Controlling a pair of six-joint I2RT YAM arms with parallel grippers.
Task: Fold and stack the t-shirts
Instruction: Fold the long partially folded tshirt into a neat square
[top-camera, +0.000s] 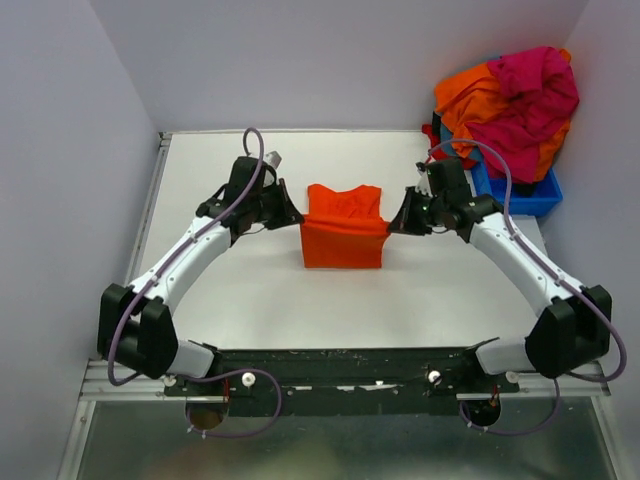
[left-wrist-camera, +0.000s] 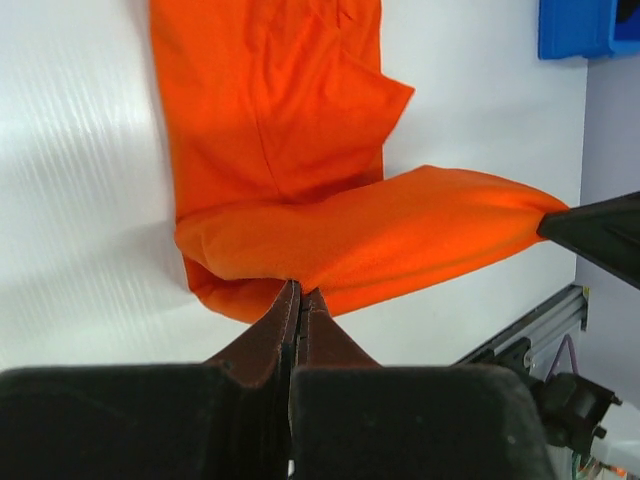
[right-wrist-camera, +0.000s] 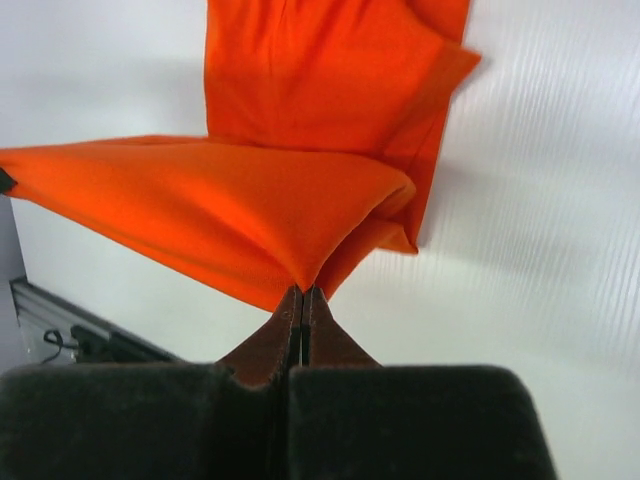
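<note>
The left gripper is pinched tight on one corner of a raised fold of the orange t-shirt, and the right gripper is clamped on the opposite corner. The cloth is stretched between them above the middle of the table, with the rest of the shirt lying flat. To fold cleanly, both arms should travel level and together, keep the edge taut, and let go only once the edges align. The heaped shirts wait on the blue bin.

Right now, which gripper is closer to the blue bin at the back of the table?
Right. The right gripper grips the orange t-shirt edge on the blue bin side; the left gripper grips the opposite edge, with the whole shirt in between.
</note>
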